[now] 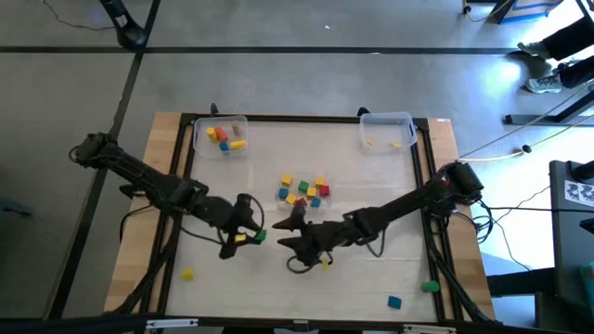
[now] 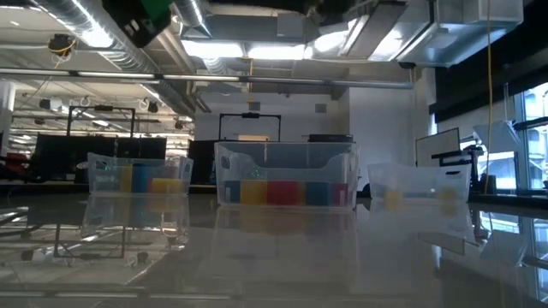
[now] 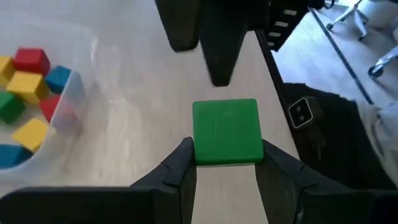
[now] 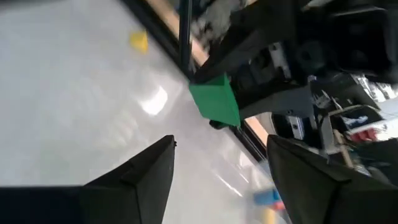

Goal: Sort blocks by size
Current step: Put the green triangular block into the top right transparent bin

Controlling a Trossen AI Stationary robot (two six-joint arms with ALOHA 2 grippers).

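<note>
My left gripper [image 1: 249,236] is shut on a green block [image 3: 227,130] over the table's middle, near its front. The low view shows that block [image 2: 154,10] high above the tabletop. My right gripper [image 4: 221,168] stands open just right of it [image 1: 290,243], nothing between its fingers. It faces the green block [image 4: 214,99]. More blocks, red, yellow, green and blue, lie in a cluster [image 1: 303,190] at mid table, behind a clear plastic wall [image 3: 68,102] in the left wrist view. My left gripper pinches the green block by two opposite sides [image 3: 200,149] between its two fingers. The fingers slant down from the table's left. The block is lifted clear of the table, one flat face toward the wrist camera.
Clear bins stand at the far left [image 1: 221,136], with orange and yellow blocks, and at the far right [image 1: 388,130]. Loose blocks lie near the front: yellow [image 1: 187,274], blue [image 1: 394,301], green [image 1: 430,287]. A dark frame [image 1: 297,118] rims the table.
</note>
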